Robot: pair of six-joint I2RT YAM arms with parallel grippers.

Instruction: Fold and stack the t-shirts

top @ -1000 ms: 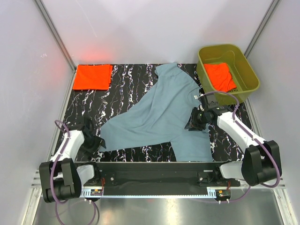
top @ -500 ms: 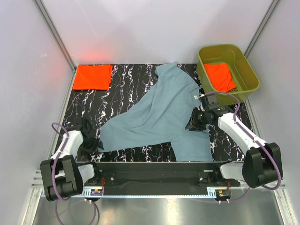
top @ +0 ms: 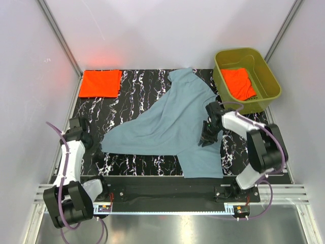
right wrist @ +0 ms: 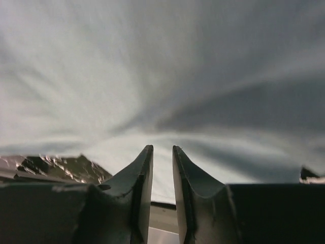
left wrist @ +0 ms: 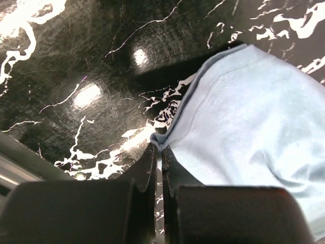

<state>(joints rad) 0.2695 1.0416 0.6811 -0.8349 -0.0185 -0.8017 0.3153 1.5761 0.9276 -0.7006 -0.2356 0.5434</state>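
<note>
A large blue-grey t-shirt (top: 167, 124) lies spread slantwise across the black marbled mat (top: 132, 91). My left gripper (top: 97, 149) is at its near-left corner. The left wrist view shows that gripper (left wrist: 160, 148) shut on the hem corner of the blue-grey t-shirt (left wrist: 249, 127). My right gripper (top: 206, 139) is on the shirt's right side. In the blurred right wrist view, its jaws (right wrist: 161, 148) stand narrowly apart and the folds of the cloth (right wrist: 162, 76) run together at the tips. An orange-red t-shirt (top: 100, 83) lies folded at the far left. Another (top: 237, 83) lies in the tub.
An olive-green tub (top: 264, 71) stands at the far right corner, partly off the mat. The black rail (top: 162, 183) with both arm bases runs along the near edge. White walls close in the left, back and right sides.
My left gripper closed on the shirt's corner and drew it left and away from the rail. The right gripper lowered onto the shirt, and the shirt's near edge shifted left.
</note>
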